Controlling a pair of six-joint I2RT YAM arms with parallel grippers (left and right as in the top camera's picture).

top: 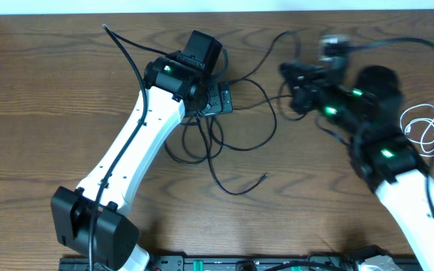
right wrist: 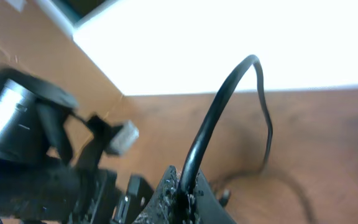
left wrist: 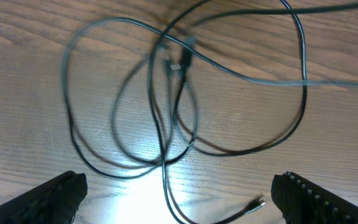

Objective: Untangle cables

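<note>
right gripper clenched on a black cable, left gripper spread over the tangle

the black cables lie in overlapping loops on the table, directly ahead of the left gripper and between the lines of its two fingers. several strands cross at a knot just beyond the fingertips, with small plug ends in it. a loose plug end lies close to that gripper's right finger. its jaws stand wide apart and touch no cord.

one black cable rises from between the right gripper's fingertips, arches away from it and drops to the wood. those jaws are clamped on it. in the overhead view this arm is blurred.

the white cable sits coiled behind the right gripper, beside its arm, well apart from the black tangle.
</note>
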